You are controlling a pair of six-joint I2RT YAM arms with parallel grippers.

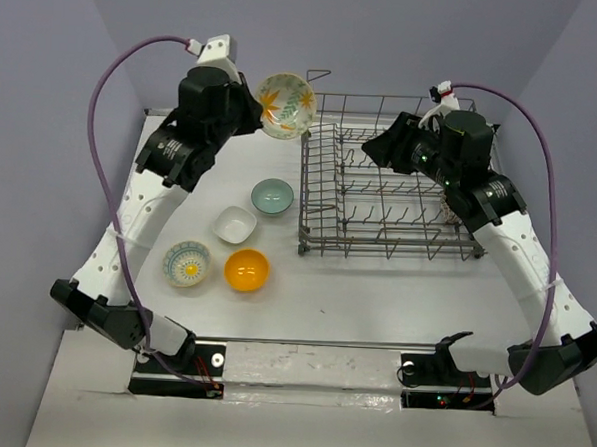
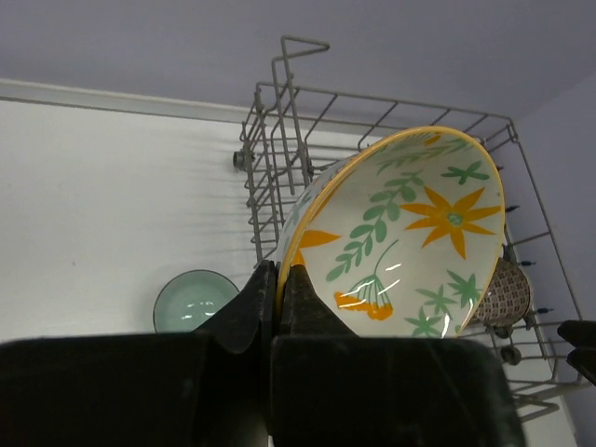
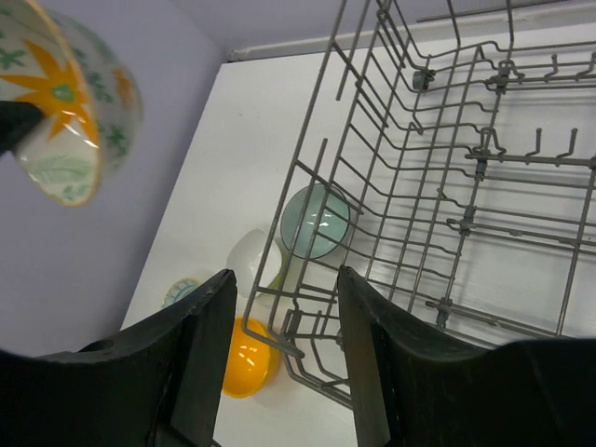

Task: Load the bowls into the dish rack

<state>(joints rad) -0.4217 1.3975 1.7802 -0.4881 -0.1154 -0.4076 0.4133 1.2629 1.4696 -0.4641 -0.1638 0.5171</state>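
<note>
My left gripper is shut on the rim of the yellow-and-white patterned bowl, holding it tilted in the air just left of the dish rack's far-left corner. In the left wrist view the jaws pinch the bowl's edge. My right gripper is open and empty above the rack. The pale teal bowl, white squarish bowl, orange-yellow bowl and blue-rimmed flower bowl sit on the table left of the rack. A brown-speckled bowl sits inside the rack.
Purple walls close in the table at the back and both sides. Purple cables loop off each arm. The rack's raised wire handle stands at its far-left corner. The arm bases sit at the near edge.
</note>
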